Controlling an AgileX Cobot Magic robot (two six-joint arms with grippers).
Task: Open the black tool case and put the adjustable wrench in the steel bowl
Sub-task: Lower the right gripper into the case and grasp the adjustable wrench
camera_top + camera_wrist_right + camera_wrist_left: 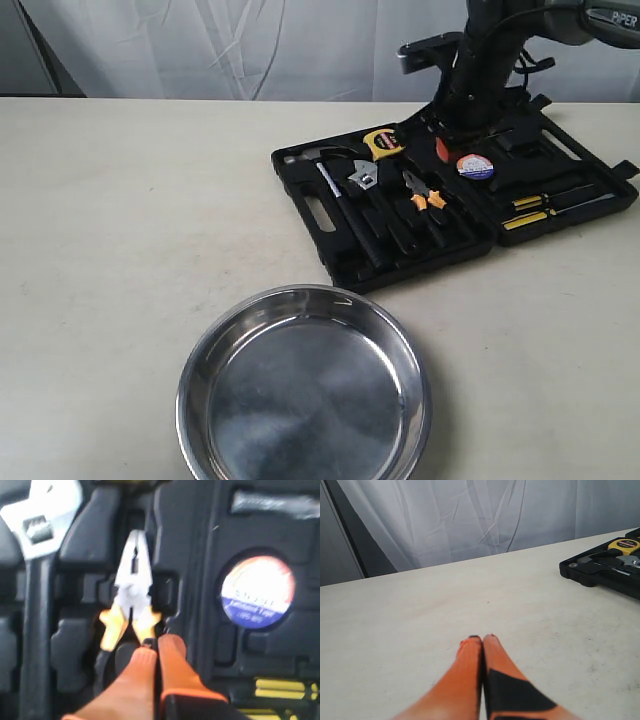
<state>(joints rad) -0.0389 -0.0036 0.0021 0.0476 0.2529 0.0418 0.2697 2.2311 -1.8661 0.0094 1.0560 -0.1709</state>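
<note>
Two mishaps look likely. Nearest, the steel bowl [305, 395] sits empty, and just beyond it the black tool case [296, 188] lies open with the adjustable wrench [364, 180] seated between the hammer [300, 155] and the orange-handled pliers [425, 197]. Farther back, the right gripper [156, 647], pinched together on nothing, hangs over the pliers rather than the wrench, so dropping from here would probably jab or take the wrong tool; and the left gripper [482, 639], also clenched empty over bare table [420, 610] well apart from the case, could not steady it should the wrench stick in its slot.
</note>
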